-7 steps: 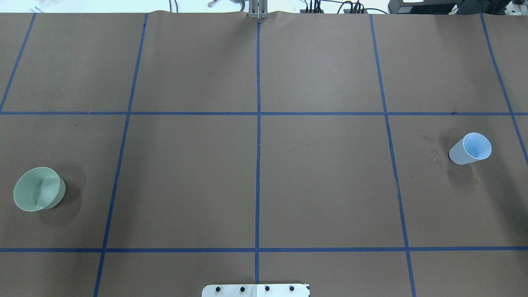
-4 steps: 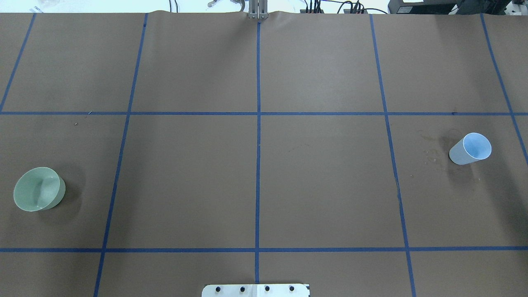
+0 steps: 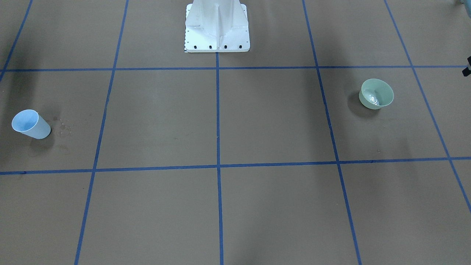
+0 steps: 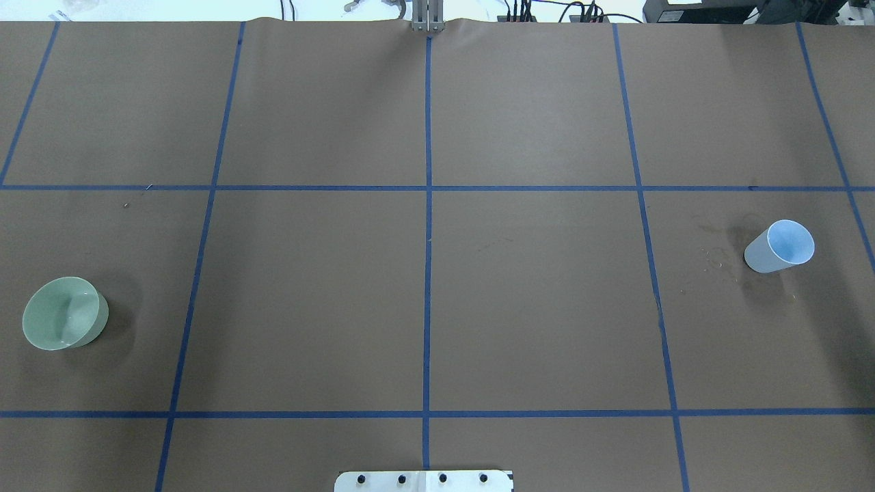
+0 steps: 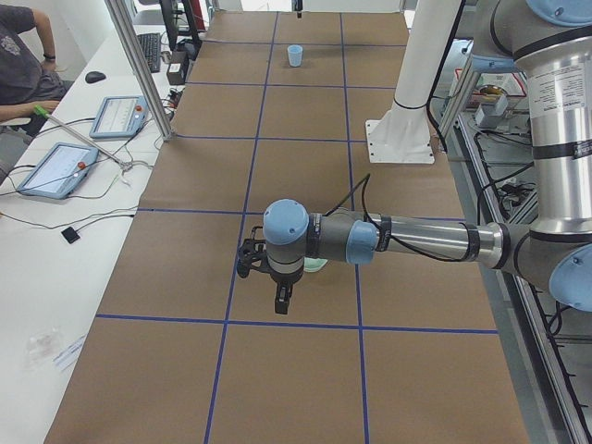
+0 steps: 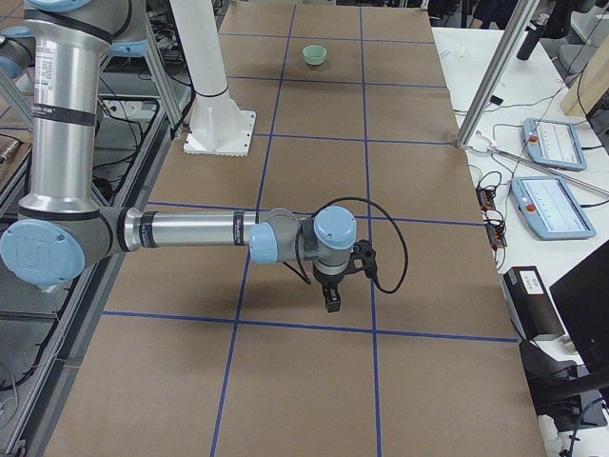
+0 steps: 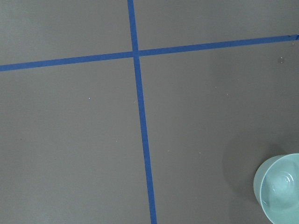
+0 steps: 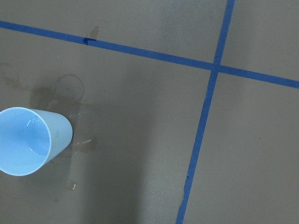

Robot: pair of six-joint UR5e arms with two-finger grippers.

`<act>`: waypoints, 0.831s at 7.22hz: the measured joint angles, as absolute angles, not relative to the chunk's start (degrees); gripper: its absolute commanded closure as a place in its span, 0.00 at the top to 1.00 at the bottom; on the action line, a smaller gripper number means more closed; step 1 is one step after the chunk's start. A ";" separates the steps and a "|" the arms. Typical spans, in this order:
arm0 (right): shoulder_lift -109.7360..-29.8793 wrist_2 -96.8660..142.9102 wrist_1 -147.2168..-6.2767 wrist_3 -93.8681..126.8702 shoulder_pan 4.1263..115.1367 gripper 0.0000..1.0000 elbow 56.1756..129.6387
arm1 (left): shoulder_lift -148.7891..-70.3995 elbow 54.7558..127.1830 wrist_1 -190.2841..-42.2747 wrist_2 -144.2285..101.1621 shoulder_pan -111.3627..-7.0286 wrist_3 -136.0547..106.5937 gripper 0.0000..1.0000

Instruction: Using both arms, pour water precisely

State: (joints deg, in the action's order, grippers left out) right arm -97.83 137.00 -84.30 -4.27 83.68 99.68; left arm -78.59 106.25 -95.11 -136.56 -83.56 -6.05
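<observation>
Left arm [image 5: 425,242]: silver-grey tubes, pale blue round joint caps, dark bands at the joints. White label on the upright section, print unreadable. A black cable looped off the wrist. Left gripper [image 5: 282,305] was black. Right arm [image 6: 190,231] had the same build, with black cable and black right gripper [image 6: 331,303]. White pedestal [image 3: 217,25] had dark bolt heads along its base plate.
</observation>
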 measured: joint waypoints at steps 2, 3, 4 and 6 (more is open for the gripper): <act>-99.26 137.23 -79.93 -3.94 83.61 0.99 99.46 | -78.59 105.99 -101.66 -136.28 -75.89 -14.81 1.00; -99.68 137.29 -78.83 -3.72 83.59 0.99 99.27 | -78.76 105.83 -103.34 -135.92 -71.92 -18.55 1.00; -99.84 137.43 -78.43 -3.60 83.56 0.99 99.19 | -79.00 105.67 -104.27 -135.07 -68.31 -20.92 1.00; -99.88 137.86 -78.23 -3.53 83.52 0.99 99.15 | -79.21 104.07 -110.49 -129.82 -60.59 -27.05 0.99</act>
